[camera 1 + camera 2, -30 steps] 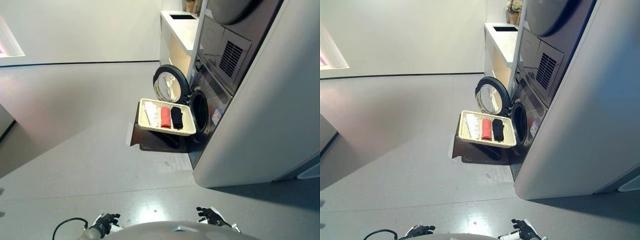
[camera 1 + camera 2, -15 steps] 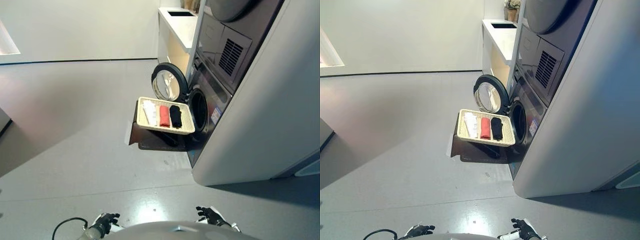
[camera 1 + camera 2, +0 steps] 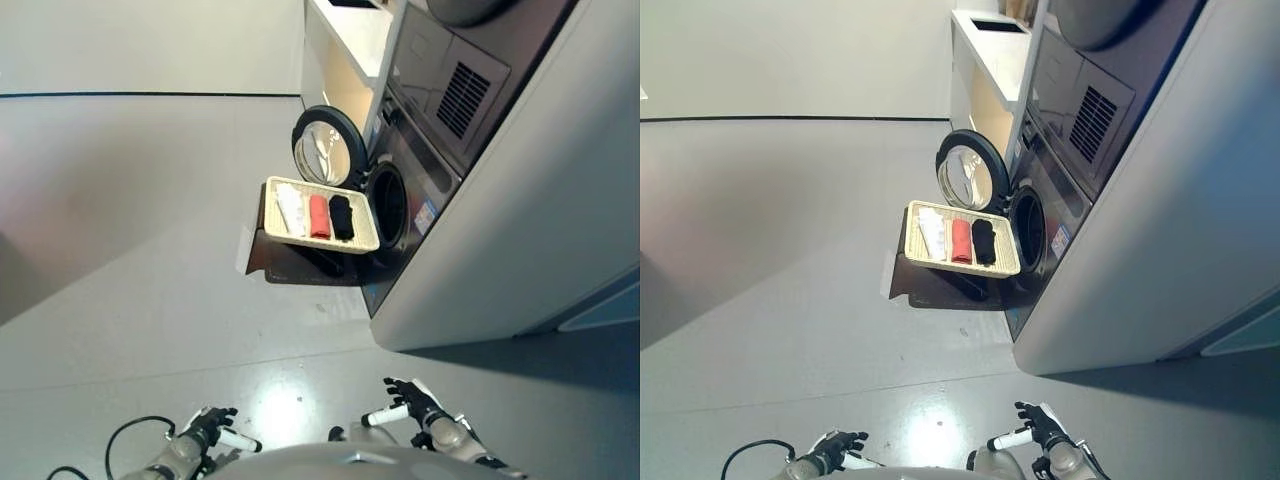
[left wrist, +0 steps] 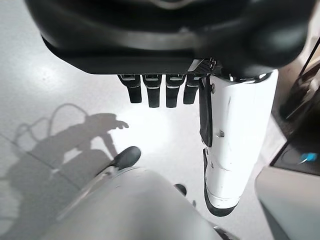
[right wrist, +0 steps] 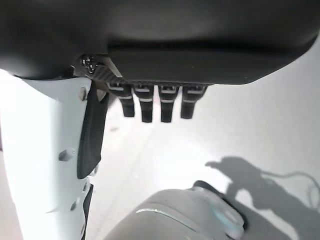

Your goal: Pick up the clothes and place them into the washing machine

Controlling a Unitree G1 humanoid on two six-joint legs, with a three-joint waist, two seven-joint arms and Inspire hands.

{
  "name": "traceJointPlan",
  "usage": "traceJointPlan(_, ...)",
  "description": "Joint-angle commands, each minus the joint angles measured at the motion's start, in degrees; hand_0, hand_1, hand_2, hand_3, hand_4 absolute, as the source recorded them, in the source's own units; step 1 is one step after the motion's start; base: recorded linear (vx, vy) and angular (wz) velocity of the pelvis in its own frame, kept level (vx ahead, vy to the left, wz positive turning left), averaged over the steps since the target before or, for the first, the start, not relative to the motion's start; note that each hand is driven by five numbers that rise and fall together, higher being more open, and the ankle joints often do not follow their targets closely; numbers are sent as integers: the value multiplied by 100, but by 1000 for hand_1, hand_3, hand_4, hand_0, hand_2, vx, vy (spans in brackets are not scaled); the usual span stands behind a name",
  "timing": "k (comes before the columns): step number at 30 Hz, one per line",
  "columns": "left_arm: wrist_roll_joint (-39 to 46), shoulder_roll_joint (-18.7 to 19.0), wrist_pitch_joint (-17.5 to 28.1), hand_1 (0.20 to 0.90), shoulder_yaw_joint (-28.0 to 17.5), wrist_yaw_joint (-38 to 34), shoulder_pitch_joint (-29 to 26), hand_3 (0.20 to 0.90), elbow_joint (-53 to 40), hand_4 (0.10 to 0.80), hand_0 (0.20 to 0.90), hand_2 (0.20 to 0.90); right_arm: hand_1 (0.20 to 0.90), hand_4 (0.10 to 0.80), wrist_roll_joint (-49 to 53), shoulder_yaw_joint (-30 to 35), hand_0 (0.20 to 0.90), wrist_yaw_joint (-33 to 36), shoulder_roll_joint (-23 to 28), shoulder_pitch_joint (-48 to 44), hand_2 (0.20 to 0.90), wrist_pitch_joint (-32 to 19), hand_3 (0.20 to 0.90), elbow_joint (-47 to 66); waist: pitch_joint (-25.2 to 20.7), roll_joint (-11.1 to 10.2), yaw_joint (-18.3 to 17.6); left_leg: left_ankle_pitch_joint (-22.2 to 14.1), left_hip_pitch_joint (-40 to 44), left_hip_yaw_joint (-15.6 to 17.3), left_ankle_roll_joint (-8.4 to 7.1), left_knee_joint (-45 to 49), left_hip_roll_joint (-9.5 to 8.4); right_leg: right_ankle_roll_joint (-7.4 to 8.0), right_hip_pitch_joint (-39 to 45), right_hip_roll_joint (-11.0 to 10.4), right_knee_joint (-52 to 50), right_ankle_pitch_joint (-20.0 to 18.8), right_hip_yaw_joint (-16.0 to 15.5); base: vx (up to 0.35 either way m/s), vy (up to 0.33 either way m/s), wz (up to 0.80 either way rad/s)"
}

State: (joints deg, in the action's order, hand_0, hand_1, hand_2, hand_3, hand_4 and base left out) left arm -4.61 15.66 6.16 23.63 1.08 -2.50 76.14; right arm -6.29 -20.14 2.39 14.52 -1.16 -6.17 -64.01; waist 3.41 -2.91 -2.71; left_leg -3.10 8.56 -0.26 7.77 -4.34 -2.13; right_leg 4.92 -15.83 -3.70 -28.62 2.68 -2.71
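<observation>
A: Change vs 1 s ago? Right hand [image 3: 425, 410] raised further into view; left hand [image 3: 205, 428] low; both relaxed open, nothing held.

B: Clothes [image 3: 315, 214] seen in basket [image 3: 272, 212] on stand, beside washing machine [image 3: 440, 150]; door [image 3: 320, 145] open behind.

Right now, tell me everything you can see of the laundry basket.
The basket is a shallow, pale woven rectangular tray. It sits raised on a dark stand directly before the washer's open porthole, beside the swung-out round door. Inside lie three folded items side by side: white, red, black. Neither hand touches it.
</observation>
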Motion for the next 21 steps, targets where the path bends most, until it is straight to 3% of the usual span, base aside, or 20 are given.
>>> traceJointPlan(1,31,101,111,900,-84,-103,-219,900,84,800,900,900,900,800,-230,-150,900,81,175,180,900,127,900,49,20,38,-85,-609,96,-281,-418,473,-155,128,-33,-227,1162,-760,-91,375,-99,20)
traceJointPlan(6,191,57,194,900,-100,-206,-274,900,138,800,900,900,900,800,-384,-100,900,102,92,251,900,207,900,257,89,66,-340,-944,922,-554,-659,104,33,425,-484,-456,3012,-1659,-323,361,-123,16)
traceJointPlan(9,247,-10,204,900,-100,-209,-210,900,112,800,900,900,900,800,-460,-97,900,71,80,326,900,233,900,295,0,106,-414,-1058,1259,-708,-771,32,217,410,-485,-438,2962,-1823,-294,350,-161,15)
traceJointPlan(11,276,-70,225,900,-68,-216,-177,900,160,800,900,900,900,800,-442,-118,900,36,94,355,900,200,900,374,-153,182,-480,-1021,1256,-775,-844,175,399,330,-407,-289,3027,-1914,-146,360,-218,68)
traceJointPlan(12,306,-89,212,900,-76,-220,-167,900,190,800,900,900,900,800,-440,-129,900,34,100,357,900,186,900,424,-193,231,-486,-884,1208,-801,-887,304,471,289,-381,-218,2996,-1896,-128,282,-201,82)
traceJointPlan(14,349,-135,208,900,-62,-229,-158,900,217,800,900,900,900,800,-437,-201,900,27,175,304,900,142,900,599,-253,389,-448,-275,972,-863,-1043,934,616,141,-262,30,2879,-1771,-106,260,-206,42)
traceJointPlan(18,414,-155,240,900,-12,-260,-270,900,-2,800,900,900,900,800,-219,-137,900,85,290,147,900,87,900,406,-269,368,-438,856,439,-804,-1296,2198,679,-213,165,194,2763,-1312,-146,281,-220,-17)
traceJointPlan(19,441,-182,256,900,2,-273,-322,900,-112,800,900,900,900,800,-158,-122,900,110,317,110,900,79,900,294,-268,325,-425,1112,244,-734,-1330,2803,680,-323,381,233,2808,-1186,-107,341,-290,-7)
traceJointPlan(21,556,-191,282,900,5,-254,-385,900,-276,800,900,900,900,800,-115,-179,900,133,359,75,900,90,900,206,-196,156,-320,1311,-212,-654,-1299,3758,515,-462,767,210,2942,-1017,-1,298,-287,9)
